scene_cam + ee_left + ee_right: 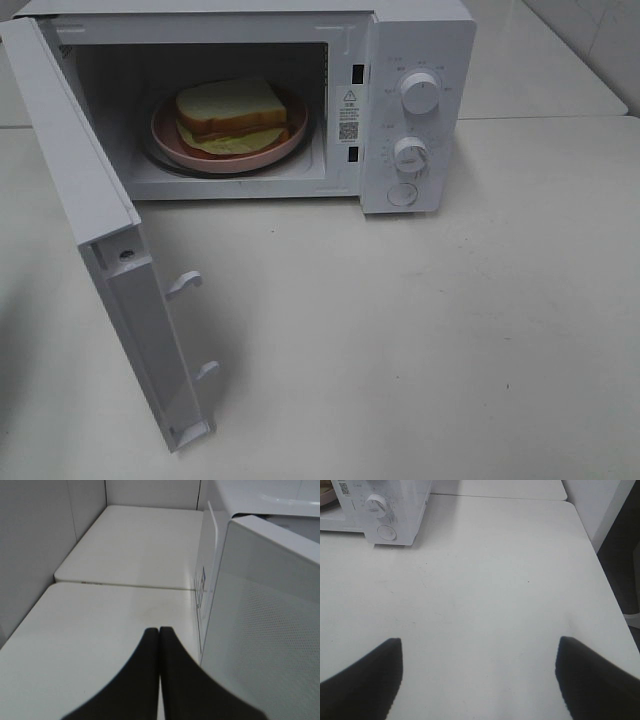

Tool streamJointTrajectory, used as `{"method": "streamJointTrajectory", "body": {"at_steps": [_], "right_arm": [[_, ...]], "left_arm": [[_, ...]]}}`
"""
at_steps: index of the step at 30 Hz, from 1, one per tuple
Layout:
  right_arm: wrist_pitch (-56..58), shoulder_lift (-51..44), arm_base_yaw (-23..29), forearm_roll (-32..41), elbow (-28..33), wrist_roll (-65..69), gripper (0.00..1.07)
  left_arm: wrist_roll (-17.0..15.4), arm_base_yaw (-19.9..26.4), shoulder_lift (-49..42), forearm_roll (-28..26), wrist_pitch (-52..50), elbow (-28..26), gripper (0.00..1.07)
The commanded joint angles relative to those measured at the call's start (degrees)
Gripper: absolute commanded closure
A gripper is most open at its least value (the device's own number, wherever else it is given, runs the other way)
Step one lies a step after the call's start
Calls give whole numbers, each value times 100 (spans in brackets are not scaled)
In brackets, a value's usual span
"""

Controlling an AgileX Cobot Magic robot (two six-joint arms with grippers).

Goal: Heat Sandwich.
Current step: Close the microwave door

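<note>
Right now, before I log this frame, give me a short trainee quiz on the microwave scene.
1. True or false: the sandwich lies on the pink plate inside the microwave.
2. The microwave door is: A) shut, B) open, C) missing.
3. Fill in: the right gripper is open; the left gripper is ___.
Key: 1 true; 2 B; 3 shut.

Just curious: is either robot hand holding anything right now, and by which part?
Nothing. The left hand is shut empty; the right hand is open and empty.
</note>
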Motion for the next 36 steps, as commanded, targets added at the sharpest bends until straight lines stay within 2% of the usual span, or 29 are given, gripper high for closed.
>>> {"method": "streamJointTrajectory", "body": {"at_steps": [1,3,5,6,8,11,14,15,16,19,23,29,32,33,36], "right_arm": [[-92,-155,-23,17,6,-34,31],[-92,-155,-23,17,6,-34,31],[-92,-155,-23,17,6,-34,31],[-92,-155,-23,17,6,-34,31],[-92,-155,-23,17,6,-34,31],[-92,-155,-23,17,6,-34,31],[-92,-155,-23,17,6,-34,31],[-92,-155,-23,17,6,-34,31],[-92,-155,-23,17,6,-34,31],[-92,-155,-23,17,6,-34,31],[-92,-155,-23,17,6,-34,31],[-92,-155,-23,17,6,-34,31],[-92,-155,-23,17,6,-34,31],[-92,-155,-23,17,6,-34,31],[-92,-155,-23,17,6,-34,31]], "left_arm": [[-126,-29,315,361,-693,29,107],[-441,-29,745,877,-1152,23,107],[-642,-29,997,1163,-1352,23,107],[-642,-29,997,1163,-1352,23,107],[-917,-29,1387,1621,-1684,23,107],[-1043,-29,1593,1896,-1942,17,107],[-1243,-29,1988,2573,-2378,-86,107],[-1243,-29,1988,2573,-2378,-86,107],[-1329,-29,2189,2991,-2578,-155,107],[-1329,-29,2481,3518,-2997,-229,107],[-1341,-40,2876,3696,-3507,-275,107],[-1324,-430,3209,3472,-3581,-378,107],[-1278,-796,3358,3260,-3570,-418,107],[-1283,-957,3443,3025,-3564,-447,107],[-1283,-1100,3524,2773,-3570,-510,107]]}}
